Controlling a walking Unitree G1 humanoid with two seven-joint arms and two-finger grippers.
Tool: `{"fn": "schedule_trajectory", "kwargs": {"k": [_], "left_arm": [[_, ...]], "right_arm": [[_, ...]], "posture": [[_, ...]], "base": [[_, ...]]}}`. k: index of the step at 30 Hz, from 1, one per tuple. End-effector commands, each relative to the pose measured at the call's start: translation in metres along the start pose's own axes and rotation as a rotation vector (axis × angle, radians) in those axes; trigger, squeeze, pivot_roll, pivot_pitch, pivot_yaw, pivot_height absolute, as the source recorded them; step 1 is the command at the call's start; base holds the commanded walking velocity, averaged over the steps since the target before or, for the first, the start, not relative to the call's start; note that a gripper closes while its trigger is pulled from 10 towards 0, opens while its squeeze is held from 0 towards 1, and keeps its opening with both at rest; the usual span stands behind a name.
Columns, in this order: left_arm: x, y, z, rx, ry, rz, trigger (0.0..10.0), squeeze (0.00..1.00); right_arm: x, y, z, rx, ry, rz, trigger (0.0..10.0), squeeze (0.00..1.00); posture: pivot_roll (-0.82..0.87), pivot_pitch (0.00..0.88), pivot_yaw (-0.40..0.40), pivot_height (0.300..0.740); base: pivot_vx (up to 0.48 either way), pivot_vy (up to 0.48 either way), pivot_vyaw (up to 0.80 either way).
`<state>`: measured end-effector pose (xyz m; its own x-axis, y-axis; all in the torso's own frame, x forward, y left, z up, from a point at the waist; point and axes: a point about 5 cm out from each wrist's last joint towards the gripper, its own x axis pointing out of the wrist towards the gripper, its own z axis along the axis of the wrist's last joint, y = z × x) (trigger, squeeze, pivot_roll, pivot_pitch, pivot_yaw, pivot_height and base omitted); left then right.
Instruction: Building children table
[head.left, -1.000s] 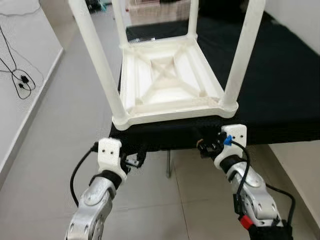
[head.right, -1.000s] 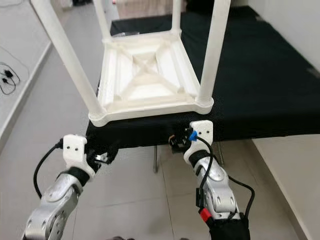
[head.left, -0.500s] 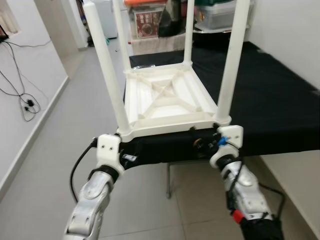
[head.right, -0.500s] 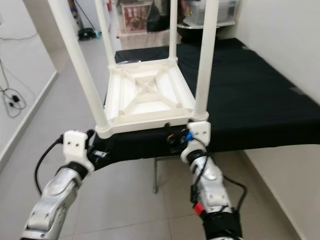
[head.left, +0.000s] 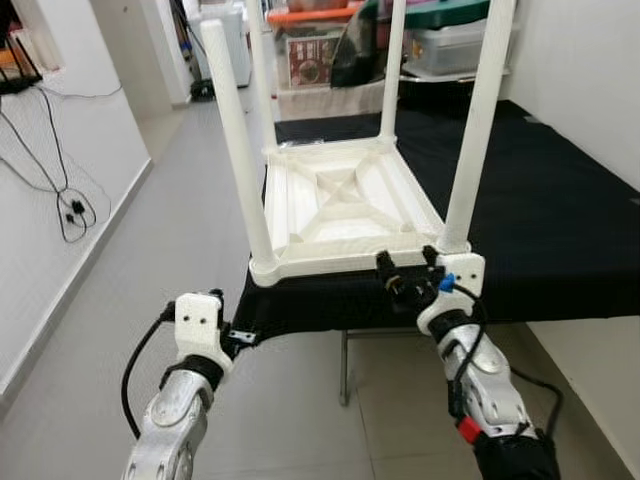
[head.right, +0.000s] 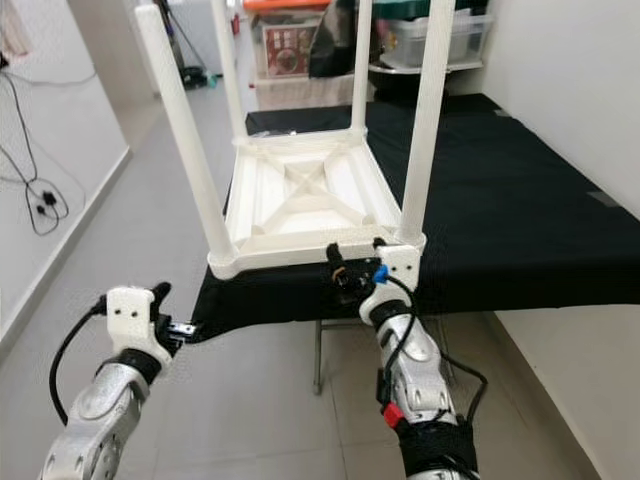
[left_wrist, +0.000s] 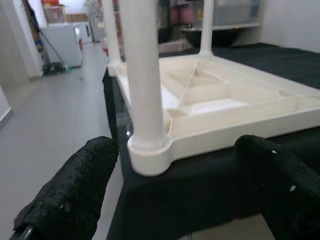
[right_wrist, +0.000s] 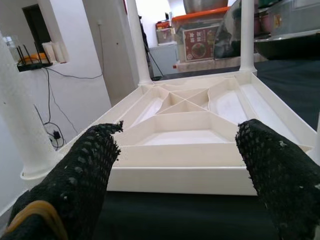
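Note:
A white plastic children's table (head.left: 345, 205) lies upside down on a black-covered surface (head.left: 560, 210), its legs pointing up. My right gripper (head.left: 405, 275) is open at the table's near rim, just beside the near right leg (head.left: 478, 130); the right wrist view looks across that rim (right_wrist: 180, 180) between both fingers (right_wrist: 75, 175). My left gripper (head.left: 243, 335) is open, lower down and to the left of the near left corner (left_wrist: 150, 155), apart from it. The near left leg (left_wrist: 142, 70) rises straight ahead of it.
The black surface's front edge hangs over metal legs (head.left: 342, 365) on a grey tiled floor (head.left: 190, 240). Storage boxes (head.left: 450, 40) and clutter stand at the back. Cables (head.left: 70, 210) hang on the white wall to the left. A wall closes in on the right.
The camera has tilted up and drawn back. My left gripper has moved away from the table's near left corner. The right gripper has moved forward to the near rim.

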<state>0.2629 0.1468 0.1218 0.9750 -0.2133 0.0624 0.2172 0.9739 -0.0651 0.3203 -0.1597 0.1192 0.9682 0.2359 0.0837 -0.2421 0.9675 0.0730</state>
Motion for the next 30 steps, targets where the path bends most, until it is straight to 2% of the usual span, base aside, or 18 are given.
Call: {"fn": "schedule_trajectory", "kwargs": {"k": [1,8,13,17,25,30], "left_arm": [[0.001,-0.002,-0.005,0.013,0.02,-0.025,10.0,0.0],[0.005,-0.01,-0.004,0.065,0.02,-0.103,10.0,0.0],[0.006,-0.025,-0.004,0.13,0.026,-0.252,10.0,0.0],[0.006,-0.026,-0.003,0.131,0.025,-0.273,10.0,0.0],[0.009,-0.029,0.0,0.114,0.006,-0.284,10.0,0.0],[0.01,-0.027,0.002,0.098,-0.002,-0.263,10.0,0.0]], "right_arm": [[-0.001,-0.001,-0.002,0.008,-0.003,0.004,10.0,0.0],[-0.003,-0.006,-0.003,0.044,-0.009,-0.015,10.0,0.0],[-0.003,-0.004,-0.003,0.065,-0.019,0.003,10.0,0.0],[-0.002,-0.003,-0.002,0.07,-0.019,0.017,10.0,0.0],[-0.003,-0.005,-0.003,0.057,-0.014,0.018,10.0,0.0],[-0.003,-0.005,-0.001,0.03,-0.02,0.06,10.0,0.0]], "posture": [[-0.06,0.0,0.065,0.74],[-0.07,0.0,0.074,0.74],[-0.07,0.0,0.068,0.74],[-0.06,0.0,0.066,0.74],[-0.07,0.0,0.064,0.74],[-0.07,0.0,0.065,0.74]], "base": [[0.334,0.0,0.0],[0.33,0.0,0.0],[0.151,0.0,0.0],[0.0,0.0,0.0],[0.0,-0.436,0.0],[0.0,-0.463,0.0]]}}
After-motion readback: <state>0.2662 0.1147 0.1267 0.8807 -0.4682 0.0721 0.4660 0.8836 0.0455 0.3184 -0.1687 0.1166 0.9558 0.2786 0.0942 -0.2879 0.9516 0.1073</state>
